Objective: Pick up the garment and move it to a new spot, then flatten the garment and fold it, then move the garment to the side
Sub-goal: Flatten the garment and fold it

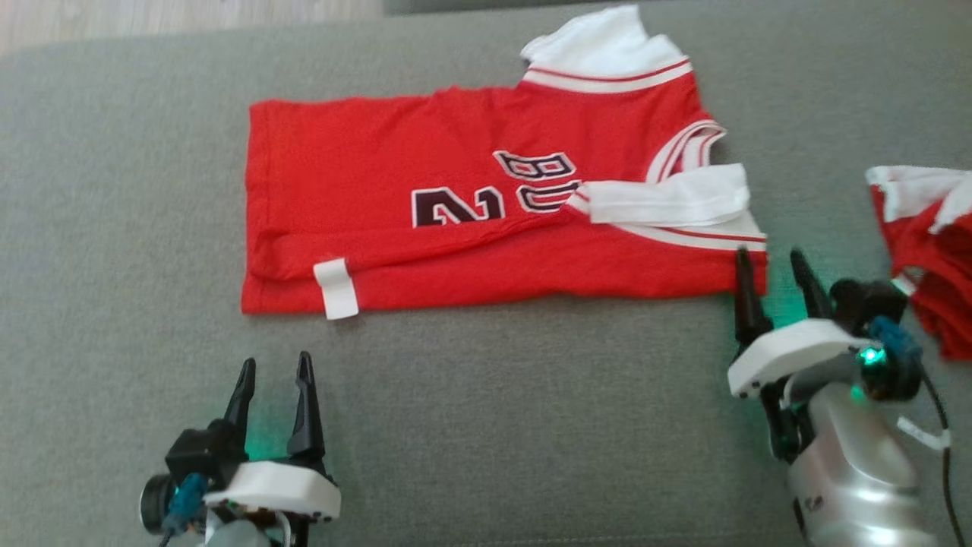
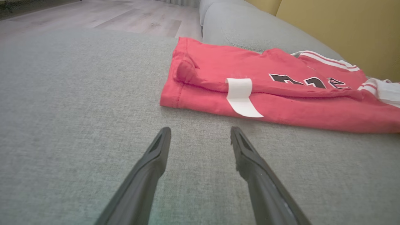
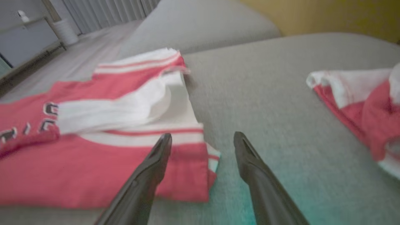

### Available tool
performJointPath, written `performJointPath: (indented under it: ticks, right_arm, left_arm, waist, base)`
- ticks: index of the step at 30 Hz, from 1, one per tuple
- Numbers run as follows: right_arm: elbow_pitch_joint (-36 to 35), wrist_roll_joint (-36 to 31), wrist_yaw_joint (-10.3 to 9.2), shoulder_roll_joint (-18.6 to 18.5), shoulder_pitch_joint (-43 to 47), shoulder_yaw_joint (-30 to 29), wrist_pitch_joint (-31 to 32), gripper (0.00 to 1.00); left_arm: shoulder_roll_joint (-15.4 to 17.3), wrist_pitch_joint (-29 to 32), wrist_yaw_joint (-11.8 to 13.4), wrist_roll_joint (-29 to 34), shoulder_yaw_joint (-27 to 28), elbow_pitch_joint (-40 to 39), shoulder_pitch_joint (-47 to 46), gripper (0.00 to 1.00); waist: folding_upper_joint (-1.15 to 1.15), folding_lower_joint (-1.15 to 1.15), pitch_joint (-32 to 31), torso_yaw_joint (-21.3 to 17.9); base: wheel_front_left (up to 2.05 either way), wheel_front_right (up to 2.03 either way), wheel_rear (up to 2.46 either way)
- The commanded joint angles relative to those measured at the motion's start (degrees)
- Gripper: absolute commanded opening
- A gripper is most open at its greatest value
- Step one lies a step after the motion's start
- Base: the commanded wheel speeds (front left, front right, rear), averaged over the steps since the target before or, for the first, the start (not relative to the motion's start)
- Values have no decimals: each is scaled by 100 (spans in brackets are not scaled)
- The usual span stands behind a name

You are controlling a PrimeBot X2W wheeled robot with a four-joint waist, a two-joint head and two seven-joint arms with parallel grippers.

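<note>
The left gripper [image 1: 275,361] sits near on the left, its 2 dark fingers [image 1: 307,410] spread apart and pointing far. The right gripper [image 1: 768,257] reaches farther out on the right, jaws equally wide, nothing between them, above its white wrist housing [image 1: 790,346] and silver forearm [image 1: 858,456].
</note>
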Motion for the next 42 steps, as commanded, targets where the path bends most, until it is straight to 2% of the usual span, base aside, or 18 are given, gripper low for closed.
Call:
performJointPath:
  ticks: [1,5,6,7,13,20,22,23,27,28,29,30,36,42]
  right_arm:
    - [155,-79,37,1,-147,106,-62,100]
    - [964,-58,37,1,-349,377,-62,100]
    - [1132,3,37,1,-382,473,-62,75]
    - [1253,49,37,1,-413,571,-62,0]
    - [1230,191,37,2,-505,742,-62,0]
    - [785,255,37,2,-541,798,-62,0]
    - [697,268,37,2,-546,833,-62,0]
    - [619,294,37,2,-545,880,-62,0]
    - [479,399,37,2,-539,980,-62,0]
    - [447,420,37,2,-536,997,-62,0]
    - [413,443,37,2,-536,1017,-62,0]
    - [374,465,37,2,-536,1033,-62,0]
    - [235,548,37,2,-535,1063,-62,0]
    - [226,661,37,2,-535,1144,-62,0]
  left_arm:
    - [71,-30,-10,-53,114,-128,-177,100]
    - [71,-30,-37,-100,142,-130,-305,100]
    - [71,-30,-40,-118,171,-139,-337,100]
    - [71,-30,-44,-144,207,-151,-370,100]
    - [71,-30,-152,-469,560,-65,-667,100]
    - [71,-30,-329,-393,831,170,-1156,100]
    - [71,-30,-331,-381,924,390,-1276,100]
    - [71,-30,-343,-348,916,829,-1377,100]
    - [71,-30,-383,-419,859,1511,-1572,100]
    - [71,-30,-395,-451,815,1634,-1603,72]
    - [71,-30,-409,-454,752,1732,-1630,16]
    - [71,-30,-426,-491,697,1803,-1648,0]
    - [71,-30,-489,-611,409,1841,-1686,0]
    - [71,-30,-506,-719,381,1671,-1613,0]
  waist:
    - [0,-2,167,133]
    - [0,-2,256,182]
    - [0,-2,267,183]
    - [0,-2,275,179]
    - [0,-2,336,40]
    - [0,-2,490,-112]
    - [0,-2,539,-158]
    - [0,-2,577,-200]
    - [0,-2,624,-270]
    - [0,-2,629,-279]
    - [0,-2,631,-282]
    - [0,-2,630,-280]
    - [0,-2,545,-192]
    - [0,-2,490,-125]
  base:
    - [0,0,0]
    - [0,0,0]
    - [0,0,0]
    - [0,0,0]
    - [0,0,0]
    - [0,0,0]
    - [0,0,0]
    - [0,0,0]
    - [0,0,0]
    - [0,0,0]
    - [0,0,0]
    - [0,0,0]
    - [0,0,0]
    - [0,0,0]
